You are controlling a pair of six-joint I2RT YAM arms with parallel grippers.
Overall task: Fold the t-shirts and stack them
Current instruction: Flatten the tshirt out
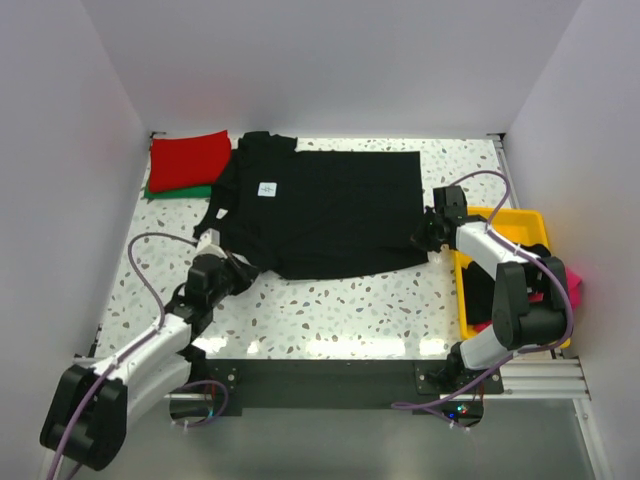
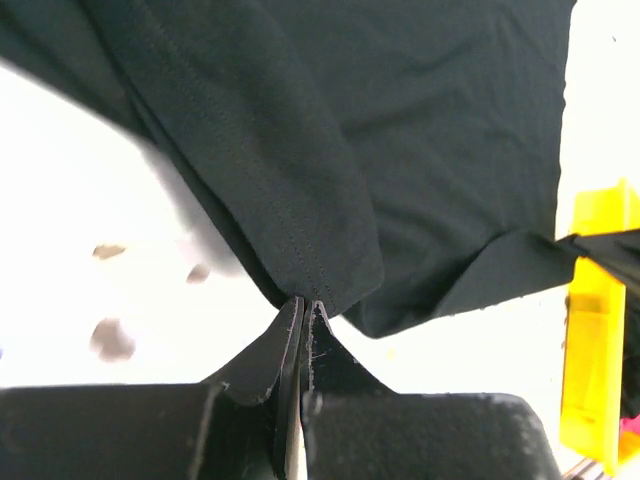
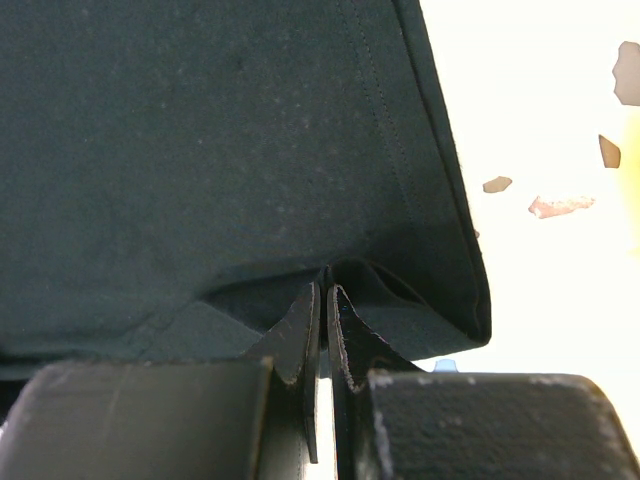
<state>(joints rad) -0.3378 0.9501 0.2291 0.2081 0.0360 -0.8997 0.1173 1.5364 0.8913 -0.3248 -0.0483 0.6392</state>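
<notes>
A black t-shirt [image 1: 330, 215] with a small white neck label [image 1: 267, 188] lies spread flat in the middle of the table. My left gripper [image 1: 243, 272] is shut on its near-left sleeve edge; in the left wrist view the stitched hem [image 2: 300, 250] runs down into the closed tips [image 2: 303, 305]. My right gripper [image 1: 425, 238] is shut on the near-right bottom corner of the same shirt. In the right wrist view the cloth [image 3: 200, 130] bunches into a small fold at the closed tips [image 3: 325, 290]. A folded red t-shirt [image 1: 188, 160] lies on a green one [image 1: 180, 191] at the back left.
A yellow tray [image 1: 510, 225] stands at the right edge of the table, also seen as the yellow tray [image 2: 592, 330] in the left wrist view. It holds dark cloth [image 1: 480, 295], and a bit of pink cloth [image 1: 577, 280] shows beyond it. White walls enclose the speckled table [image 1: 330, 310].
</notes>
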